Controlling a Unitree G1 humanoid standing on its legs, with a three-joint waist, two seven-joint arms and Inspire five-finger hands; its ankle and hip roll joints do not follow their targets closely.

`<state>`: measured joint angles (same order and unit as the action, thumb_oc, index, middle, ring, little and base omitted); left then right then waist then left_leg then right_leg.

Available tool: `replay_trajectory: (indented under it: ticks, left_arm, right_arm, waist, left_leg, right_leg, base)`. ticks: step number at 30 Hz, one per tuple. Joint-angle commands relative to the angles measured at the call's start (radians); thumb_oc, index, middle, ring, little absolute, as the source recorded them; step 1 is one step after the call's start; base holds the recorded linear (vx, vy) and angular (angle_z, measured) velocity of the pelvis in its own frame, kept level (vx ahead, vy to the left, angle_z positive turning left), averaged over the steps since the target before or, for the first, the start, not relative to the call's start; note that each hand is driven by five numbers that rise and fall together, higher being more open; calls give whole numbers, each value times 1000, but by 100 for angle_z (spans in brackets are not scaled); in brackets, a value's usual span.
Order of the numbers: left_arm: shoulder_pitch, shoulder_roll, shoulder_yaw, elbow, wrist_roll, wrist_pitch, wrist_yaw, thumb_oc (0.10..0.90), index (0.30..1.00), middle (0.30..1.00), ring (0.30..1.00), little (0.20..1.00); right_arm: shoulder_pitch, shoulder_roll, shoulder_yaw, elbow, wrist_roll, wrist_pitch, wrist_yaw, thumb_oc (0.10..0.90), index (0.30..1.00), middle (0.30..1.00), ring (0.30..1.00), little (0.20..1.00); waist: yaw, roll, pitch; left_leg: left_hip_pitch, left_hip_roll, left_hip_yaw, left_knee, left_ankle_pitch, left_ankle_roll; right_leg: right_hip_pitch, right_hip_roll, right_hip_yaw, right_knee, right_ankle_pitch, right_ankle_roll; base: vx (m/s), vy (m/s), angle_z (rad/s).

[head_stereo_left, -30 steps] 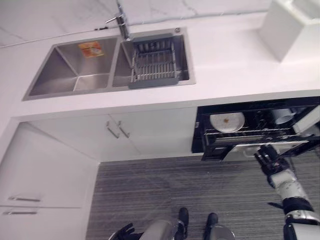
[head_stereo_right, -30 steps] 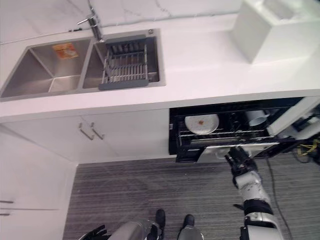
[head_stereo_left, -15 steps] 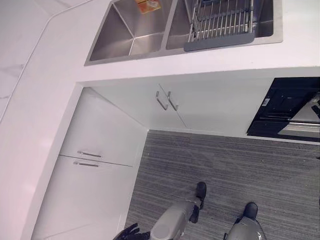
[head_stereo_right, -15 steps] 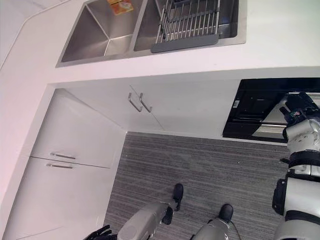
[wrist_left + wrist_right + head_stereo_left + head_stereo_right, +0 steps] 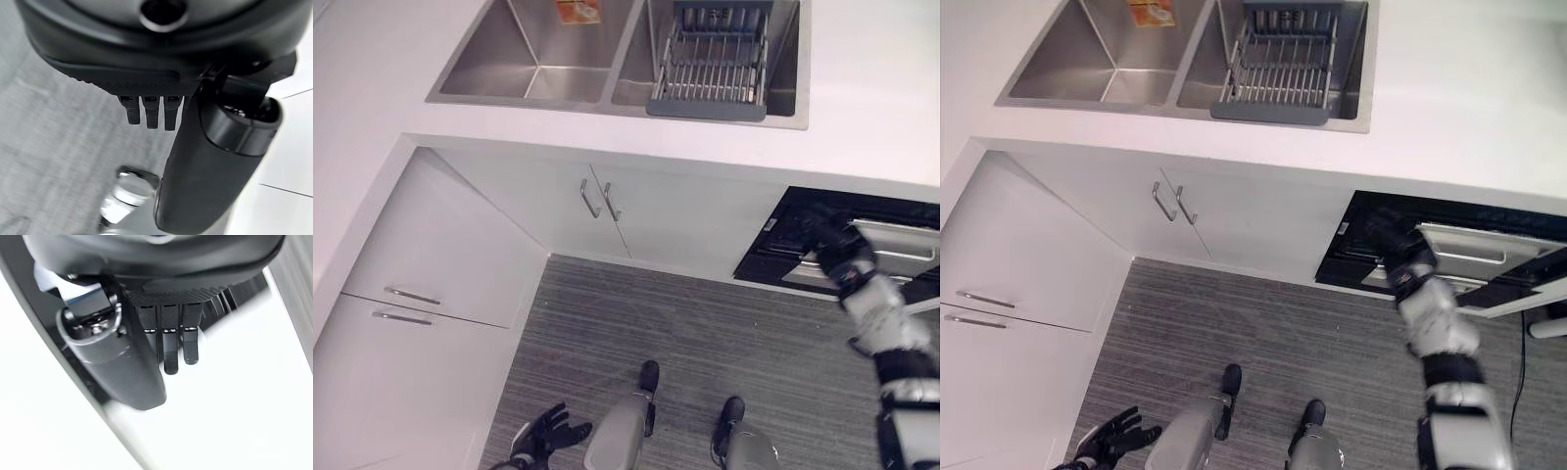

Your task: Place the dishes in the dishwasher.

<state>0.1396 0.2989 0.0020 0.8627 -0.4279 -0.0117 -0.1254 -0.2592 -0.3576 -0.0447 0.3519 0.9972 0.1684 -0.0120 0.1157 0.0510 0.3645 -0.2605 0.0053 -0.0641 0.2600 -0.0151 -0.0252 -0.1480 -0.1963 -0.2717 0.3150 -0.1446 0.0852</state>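
Two robot hands hold nothing: the right robot hand (image 5: 1400,257), fingers straight, reaches at the closed dishwasher (image 5: 1449,257) under the desk (image 5: 1469,108); the left robot hand (image 5: 540,436) hangs relaxed near the floor. No dishes are visible now, so loading looks finished; closing seems done.

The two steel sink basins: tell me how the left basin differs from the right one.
The left steel sink basin holds no rack; an orange item lies at its far end. The right steel sink basin holds a grey wire dish rack that spans most of it. The left basin's bare bottom shows, while the right basin's is mostly covered by the rack. Both are rectangular steel basins set side by side in the white countertop.
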Motion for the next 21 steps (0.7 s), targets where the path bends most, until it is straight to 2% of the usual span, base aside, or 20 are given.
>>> replay_trajectory:
  ticks: [1,2,4,8,11,14,15,17,19,21]
  left_arm:
    - [92,29,-17,-10,9,-41,-22,800,900,900,900,900]
    - [100,26,-13,-30,-11,-32,-35,800,900,900,900,900]
    - [106,15,-4,-49,-28,-28,-59,800,900,900,900,900]
    - [112,18,3,-50,-18,-32,-83,800,900,900,900,900]
    - [96,27,6,-36,-12,-13,-98,800,900,900,900,900]
    - [66,29,4,6,1,2,-102,800,900,900,900,900]
    - [30,32,6,47,11,26,-85,800,900,900,900,900]
    - [20,35,8,60,-11,29,-73,800,900,900,900,900]
    - [-15,30,35,105,-50,27,-75,800,900,900,900,900]
    - [-32,26,25,125,-52,13,-91,800,900,900,900,900]
  right_arm:
    - [-34,-93,-32,-6,-39,-80,79,800,900,900,900,900]
    - [48,-58,-39,-30,-71,-86,94,800,900,900,900,900]
    - [118,-31,-56,-16,-93,-78,117,800,900,900,900,900]
    - [195,-16,-58,2,-146,-63,132,800,900,900,900,900]
    - [230,-25,-43,71,-271,-67,147,800,900,900,900,900]
    - [244,-27,-6,182,-356,-63,149,800,900,900,900,900]
    - [242,-17,29,308,-383,-53,151,800,900,900,900,900]
    - [240,-14,32,351,-394,-58,159,800,900,900,900,900]
    - [237,11,36,472,-419,-72,166,800,900,900,900,900]
    - [242,28,53,540,-514,-102,172,800,900,900,900,900]
  waist:
    - [-13,25,-76]
    - [-33,12,-79]
    - [-53,-6,-91]
    - [-77,-26,-109]
    - [-91,-39,-125]
    - [-96,-47,-141]
    - [-92,-53,-157]
    - [-90,-54,-160]
    - [-87,-57,-173]
    - [-87,-58,-181]
  left_leg:
    - [48,14,89,40,-185,38]
    - [64,23,106,40,-192,40]
    - [75,30,122,40,-198,44]
    - [90,34,140,40,-206,44]
    - [106,35,151,40,-216,40]
    - [119,35,154,40,-223,38]
    - [134,33,151,40,-232,39]
    - [140,32,150,40,-234,40]
    - [161,28,147,40,-244,42]
    - [170,26,144,40,-245,42]
  right_leg:
    - [-2,71,26,-15,-63,-45]
    - [7,79,41,-15,-64,-42]
    - [12,84,50,-15,-63,-41]
    - [18,89,64,-15,-66,-37]
    - [27,90,73,-15,-72,-32]
    - [36,89,76,-15,-76,-29]
    - [50,88,76,-15,-81,-28]
    - [56,88,74,-15,-83,-28]
    - [75,89,72,-15,-93,-31]
    - [85,90,73,-15,-97,-34]
  base:
    - [-19,-48,-44]
    - [-6,-42,-24]
    - [-27,-34,-19]
    - [-68,-19,-35]
    - [-113,15,-25]
    - [-138,23,-15]
    - [-164,8,-10]
    - [-98,4,-5]
    - [-97,12,-5]
    - [-90,17,-8]
